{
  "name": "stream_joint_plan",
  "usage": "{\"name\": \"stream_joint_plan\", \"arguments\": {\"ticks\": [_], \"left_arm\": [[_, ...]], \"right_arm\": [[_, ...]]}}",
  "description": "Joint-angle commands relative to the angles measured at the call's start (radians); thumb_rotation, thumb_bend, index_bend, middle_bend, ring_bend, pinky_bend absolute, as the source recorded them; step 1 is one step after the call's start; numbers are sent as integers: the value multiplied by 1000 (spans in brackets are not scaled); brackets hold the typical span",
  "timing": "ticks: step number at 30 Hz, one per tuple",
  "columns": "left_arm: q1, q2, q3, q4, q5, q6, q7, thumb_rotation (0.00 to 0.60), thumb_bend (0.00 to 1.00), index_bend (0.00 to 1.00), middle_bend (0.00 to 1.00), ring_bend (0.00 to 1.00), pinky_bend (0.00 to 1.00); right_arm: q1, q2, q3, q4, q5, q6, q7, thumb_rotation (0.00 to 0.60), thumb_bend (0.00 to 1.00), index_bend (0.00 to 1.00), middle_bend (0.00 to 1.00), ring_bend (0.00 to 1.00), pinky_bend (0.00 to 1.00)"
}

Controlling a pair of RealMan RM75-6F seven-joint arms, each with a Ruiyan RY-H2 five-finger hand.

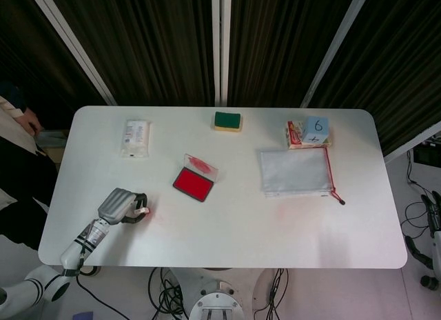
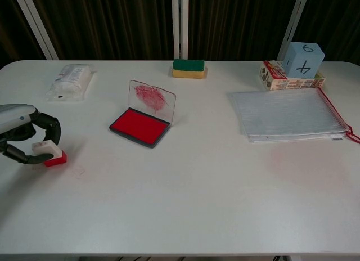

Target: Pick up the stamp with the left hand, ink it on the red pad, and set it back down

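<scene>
Left hand (image 2: 25, 138): near the counter's (image 1: 227, 230) front-left corner, fingers curled round the stamp (image 2: 49, 153), gripping its white top.
Stamp: red base down on the counter, or just touching it; I can't tell which.
Red pad (image 2: 139, 126): well apart from the stamp, toward the counter's middle, its clear lid (image 2: 152, 99) standing open and smeared with red.
Right hand: partly in view at the head camera's right edge.
</scene>
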Motion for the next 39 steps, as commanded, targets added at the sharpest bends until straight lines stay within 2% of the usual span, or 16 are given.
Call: {"name": "stream_joint_plan", "arguments": {"ticks": [1, 11, 23, 39], "left_arm": [[0, 0, -2, 0, -6, -13, -18, 600, 450, 626, 629, 974, 1000], [1, -3, -7, 6, -1, -15, -46, 600, 448, 594, 596, 973, 1000], [-3, 9, 3, 13, 21, -17, -52, 600, 437, 440, 506, 967, 1000], [-2, 41, 9, -24, 40, 4, -37, 600, 430, 358, 438, 965, 1000]], "right_arm": [[0, 0, 0, -1, -1, 0, 0, 600, 190, 0, 0, 0, 0], [0, 3, -1, -6, -3, 1, -3, 600, 191, 0, 0, 0, 0], [1, 4, -2, -12, 2, -6, -14, 600, 195, 0, 0, 0, 0], [3, 5, -1, -15, 3, -7, -16, 600, 195, 0, 0, 0, 0]]}}
